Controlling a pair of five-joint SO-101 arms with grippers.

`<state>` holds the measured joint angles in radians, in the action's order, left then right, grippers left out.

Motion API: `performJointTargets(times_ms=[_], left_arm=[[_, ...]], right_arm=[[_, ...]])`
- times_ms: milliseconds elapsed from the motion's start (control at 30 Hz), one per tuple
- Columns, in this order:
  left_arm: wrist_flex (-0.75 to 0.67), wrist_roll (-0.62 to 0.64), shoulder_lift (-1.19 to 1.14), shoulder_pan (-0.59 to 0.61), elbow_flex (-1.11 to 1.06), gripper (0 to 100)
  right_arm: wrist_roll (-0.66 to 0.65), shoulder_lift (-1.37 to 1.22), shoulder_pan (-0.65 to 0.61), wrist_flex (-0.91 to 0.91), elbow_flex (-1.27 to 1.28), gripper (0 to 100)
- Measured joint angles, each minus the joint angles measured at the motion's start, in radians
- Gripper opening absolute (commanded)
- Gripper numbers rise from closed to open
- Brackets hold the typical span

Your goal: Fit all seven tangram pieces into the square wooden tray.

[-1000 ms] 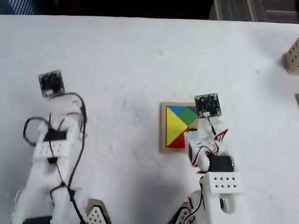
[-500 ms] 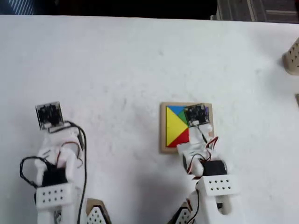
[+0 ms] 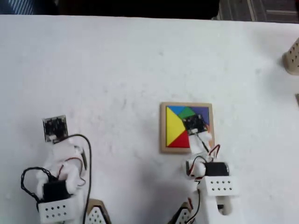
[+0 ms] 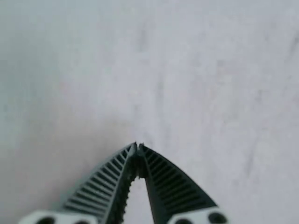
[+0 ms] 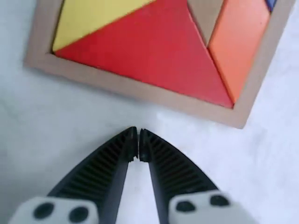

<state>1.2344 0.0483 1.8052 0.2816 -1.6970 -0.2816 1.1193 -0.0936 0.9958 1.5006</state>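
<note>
The square wooden tray [image 3: 163, 128] lies right of the table's middle, holding coloured tangram pieces: yellow [image 3: 173, 127], red [image 3: 178, 140], blue [image 3: 176, 110], green [image 3: 188, 112] and purple [image 3: 202, 111]. In the right wrist view the tray's rim [image 5: 140, 93] frames the yellow piece [image 5: 93, 16], the red piece [image 5: 154, 46], an orange piece [image 5: 240, 35] and a bare wooden gap [image 5: 205, 18]. My right gripper [image 5: 138, 132] is shut and empty, just off the tray's near edge. My left gripper [image 4: 138, 147] is shut over bare white table, far left of the tray; its arm [image 3: 56, 186] sits at the near left.
The right arm's wrist [image 3: 196, 125] overhangs the tray's near right part and hides it. A perforated wooden block [image 3: 292, 57] stands at the right edge. White table stretches to the far side and between the arms.
Both arms have drawn back toward the near edge. The right wrist slid from the tray's far right corner to its near side; the left wrist came back from the far left.
</note>
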Motion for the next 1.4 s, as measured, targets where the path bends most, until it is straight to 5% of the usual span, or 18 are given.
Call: performJointTargets(times_ms=[633,1000,1400], left_arm=[[0.034,0.002,0.000,0.000,0.000,3],[0.034,0.002,0.000,0.000,0.000,3],[0.034,0.000,0.000,0.000,0.000,3]], right_arm=[[0.002,0.077,0.107,0.009,0.061,1.9],[-0.002,0.643,0.120,0.072,0.181,1.9],[-0.003,0.594,0.121,0.219,0.184,1.9]])
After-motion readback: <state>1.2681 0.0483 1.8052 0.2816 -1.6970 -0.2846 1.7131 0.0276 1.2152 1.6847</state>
